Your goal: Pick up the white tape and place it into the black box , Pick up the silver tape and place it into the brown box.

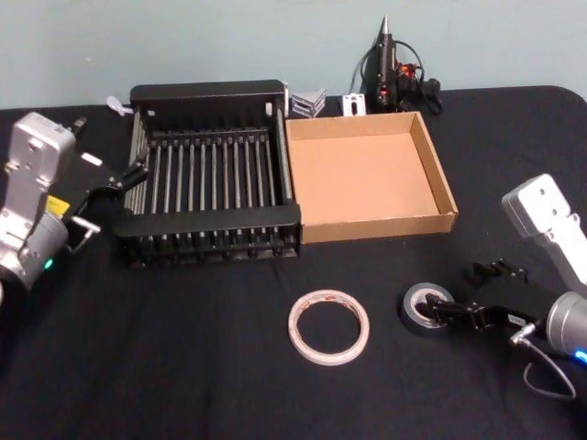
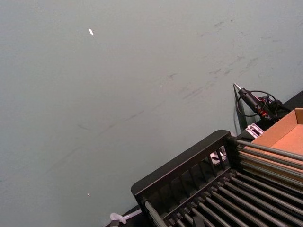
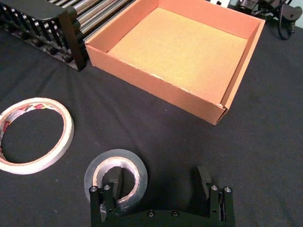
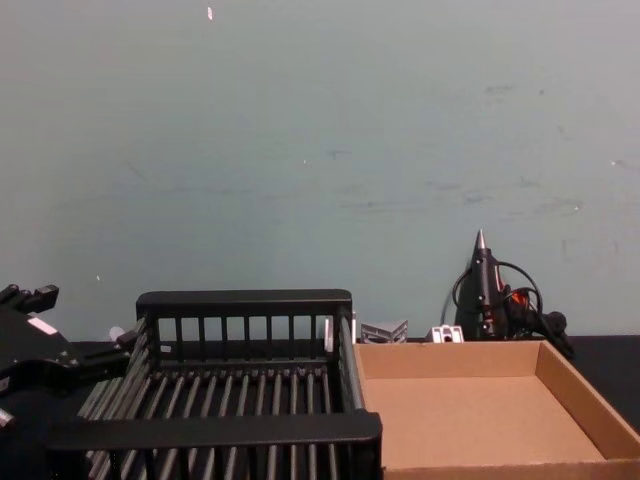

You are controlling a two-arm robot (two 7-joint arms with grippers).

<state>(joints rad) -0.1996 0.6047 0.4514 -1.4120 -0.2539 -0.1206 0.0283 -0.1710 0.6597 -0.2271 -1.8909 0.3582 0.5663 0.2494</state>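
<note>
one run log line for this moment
right gripper: open, one jaw over silver tape | white tape: on table | black box, brown box: empty | left gripper: beside black box

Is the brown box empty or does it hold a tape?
Empty. The brown box shows a bare floor; both tapes lie on the table outside it.

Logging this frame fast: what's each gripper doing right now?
Left gripper: beside the black box, jaws open.
Right gripper: jaws open, one over the silver tape, nothing held.
</note>
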